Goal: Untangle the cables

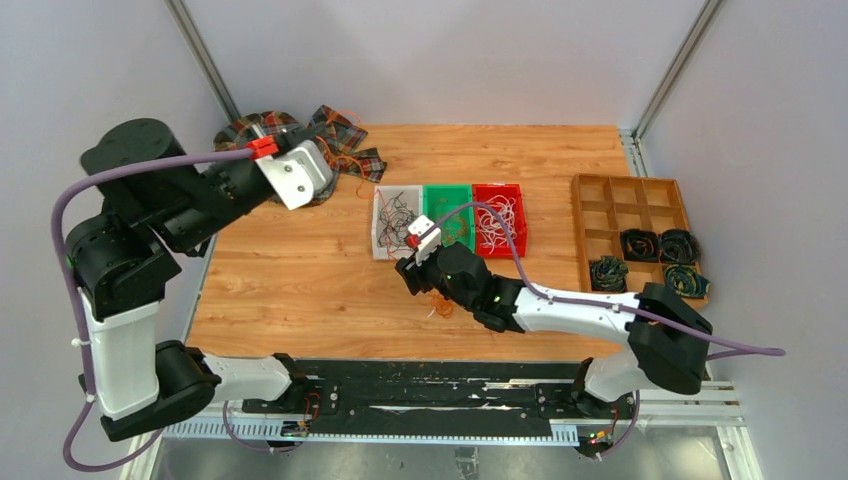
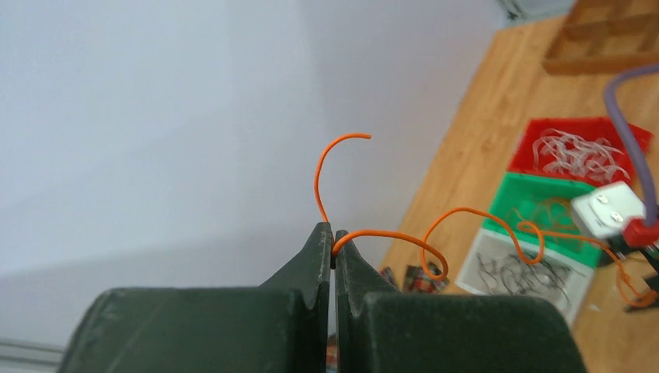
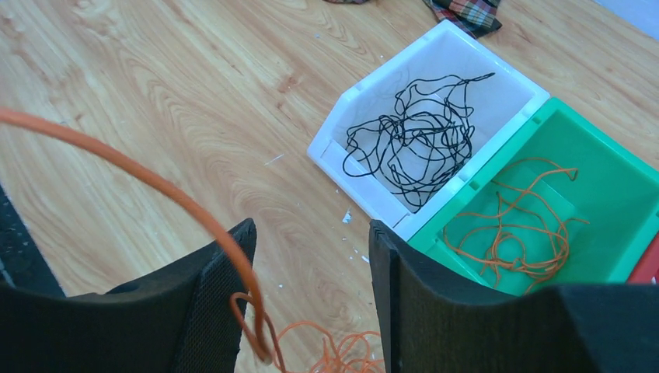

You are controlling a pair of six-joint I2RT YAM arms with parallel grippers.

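Your left tool grips the orange wire high up, and it slopes down to the tangle beside your released right tool.

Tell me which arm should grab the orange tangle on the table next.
Right: the right gripper hangs open over the tangle, while the left gripper is shut on one orange wire, lifted away.
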